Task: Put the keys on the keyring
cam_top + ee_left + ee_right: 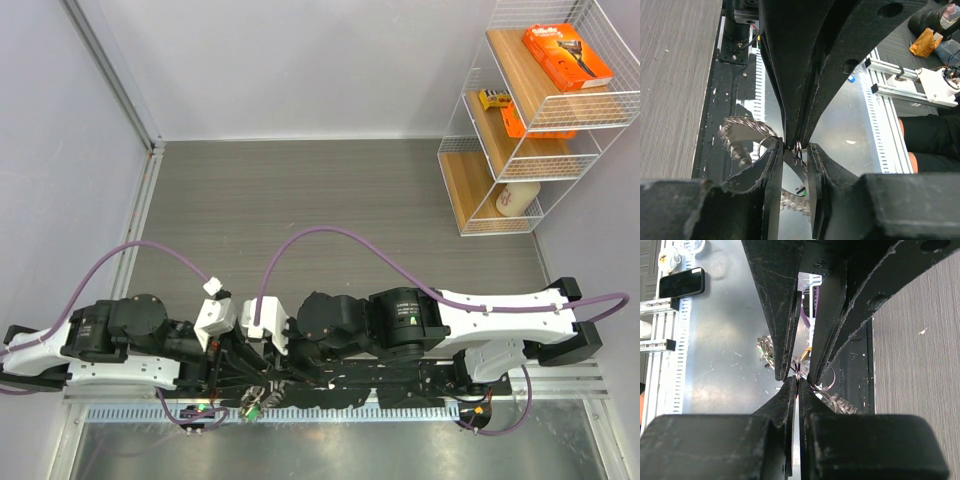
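Both grippers meet over the metal plate at the table's near edge. My right gripper [798,382] is shut on the thin silver keyring [797,371], pinching its wire edge-on. The same keyring [799,148] shows in the left wrist view, hanging from the right arm's fingers. My left gripper [796,150] stands narrow, with the keyring's thin wire loops between its pads. Silver keys [737,135] fan out to its left, and more hang below with a green tag [803,191]. The top view shows the bunch [250,408] under the two wrists.
A wire shelf [530,110] stands at the back right with an orange box [567,55] and a bottle [517,197]. The grey wooden tabletop [330,210] lies beyond the arms. A phone [682,282] lies off the table, and aluminium rails [900,85] run along the near edge.
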